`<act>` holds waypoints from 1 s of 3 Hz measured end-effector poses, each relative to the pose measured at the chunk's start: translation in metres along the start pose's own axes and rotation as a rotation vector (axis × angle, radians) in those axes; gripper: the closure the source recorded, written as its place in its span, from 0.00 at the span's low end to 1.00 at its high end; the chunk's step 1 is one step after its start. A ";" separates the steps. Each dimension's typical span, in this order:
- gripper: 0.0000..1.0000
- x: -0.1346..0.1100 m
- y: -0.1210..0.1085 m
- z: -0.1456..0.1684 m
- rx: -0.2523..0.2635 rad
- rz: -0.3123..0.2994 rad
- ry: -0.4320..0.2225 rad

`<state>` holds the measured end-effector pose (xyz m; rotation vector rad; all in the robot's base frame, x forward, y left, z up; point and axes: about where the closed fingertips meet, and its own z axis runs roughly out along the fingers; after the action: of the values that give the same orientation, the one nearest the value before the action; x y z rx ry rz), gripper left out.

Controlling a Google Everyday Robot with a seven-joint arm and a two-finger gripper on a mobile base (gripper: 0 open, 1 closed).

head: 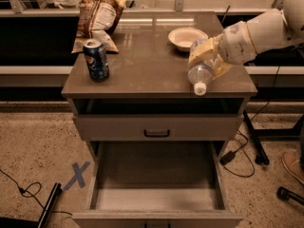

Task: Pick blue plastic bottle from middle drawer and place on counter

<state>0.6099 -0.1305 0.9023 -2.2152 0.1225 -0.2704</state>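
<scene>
Now the robot's yellowish two-finger hand [207,56] grips the small clear plastic bottle with a white cap [200,76], tilted cap-down over the right front edge of the glossy grey-brown counter [142,61]; below that counter, the wide grey-beige middle drawer [156,198] stands open.

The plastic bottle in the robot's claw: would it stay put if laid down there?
Probably not reliably: the blue plastic bottle is round and tilted cap-first near the front edge of the counter, so it may roll. It looks thin-walled, so it is likely light and slightly squashy in the gripper clamped around its body.
</scene>
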 end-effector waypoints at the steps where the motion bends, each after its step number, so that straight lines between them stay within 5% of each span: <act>1: 1.00 0.004 0.010 0.005 -0.026 0.008 -0.003; 3: 1.00 0.023 0.020 0.009 -0.081 0.017 0.003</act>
<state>0.6341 -0.1402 0.8850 -2.2932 0.1557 -0.2635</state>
